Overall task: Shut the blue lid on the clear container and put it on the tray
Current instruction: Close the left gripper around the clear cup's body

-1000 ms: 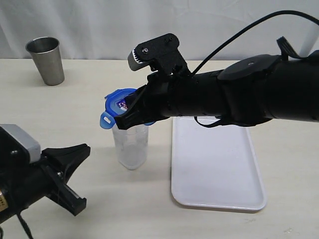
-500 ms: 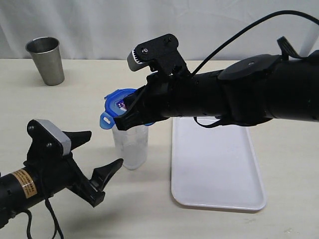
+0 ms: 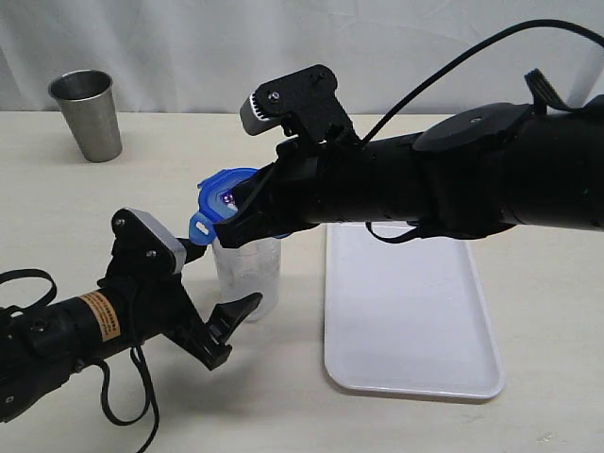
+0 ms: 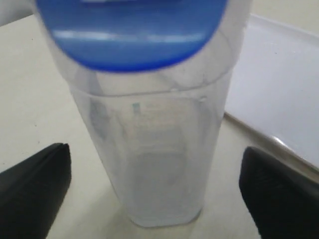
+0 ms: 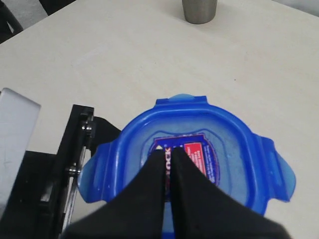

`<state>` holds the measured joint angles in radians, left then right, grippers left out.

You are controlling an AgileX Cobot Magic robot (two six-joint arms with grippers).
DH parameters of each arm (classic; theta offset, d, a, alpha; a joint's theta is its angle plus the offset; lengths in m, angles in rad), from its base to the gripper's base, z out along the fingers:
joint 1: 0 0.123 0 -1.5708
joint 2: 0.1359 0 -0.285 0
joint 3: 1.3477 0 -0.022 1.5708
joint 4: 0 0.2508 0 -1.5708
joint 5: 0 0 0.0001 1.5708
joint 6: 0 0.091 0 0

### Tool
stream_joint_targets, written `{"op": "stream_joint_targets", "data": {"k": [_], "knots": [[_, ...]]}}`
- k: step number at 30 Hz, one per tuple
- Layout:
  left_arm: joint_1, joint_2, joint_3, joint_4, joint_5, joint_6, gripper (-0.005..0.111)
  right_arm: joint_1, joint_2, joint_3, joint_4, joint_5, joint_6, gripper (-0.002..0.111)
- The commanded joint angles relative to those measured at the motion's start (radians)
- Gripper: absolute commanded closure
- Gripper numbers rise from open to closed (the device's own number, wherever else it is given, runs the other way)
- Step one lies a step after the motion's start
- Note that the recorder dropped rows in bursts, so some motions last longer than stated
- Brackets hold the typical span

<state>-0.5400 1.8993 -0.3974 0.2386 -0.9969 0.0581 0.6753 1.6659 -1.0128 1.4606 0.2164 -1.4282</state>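
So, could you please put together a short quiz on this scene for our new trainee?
1. True or false: the clear container stands on the table beside the tray, not on it.
2. Which thing lies right under the right gripper's shut fingertips? A the steel cup; B the blue lid; C the tray.
3. Fill in: the left gripper's jaws stand ___ on either side of the container.
Key: 1 true; 2 B; 3 open.
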Motion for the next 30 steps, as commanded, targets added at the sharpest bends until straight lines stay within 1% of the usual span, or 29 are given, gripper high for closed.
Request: {"op": "stream_joint_targets", "data": {"k": [1,11,15,17,30], "knots": [[-0.006,0.017,-0.028,0.014,-0.006,0.031,0.015,0.001,0.012,0.007,-0.019,0.044,0.004,0.104],[-0.006,0.028,-0.08,0.014,0.022,0.077,0.015,0.001,0.012,0.007,-0.019,0.047,0.008,0.104],[-0.006,0.028,-0.129,0.013,0.112,0.079,0.015,0.001,0.012,0.007,-0.037,0.047,0.032,0.104],[-0.006,0.028,-0.148,0.014,0.129,0.079,0.015,0.001,0.012,0.007,-0.037,0.047,0.035,0.104],[-0.006,0.028,-0.186,0.012,0.113,0.079,0.015,0.001,0.012,0.007,-0.041,0.047,0.038,0.104]]}}
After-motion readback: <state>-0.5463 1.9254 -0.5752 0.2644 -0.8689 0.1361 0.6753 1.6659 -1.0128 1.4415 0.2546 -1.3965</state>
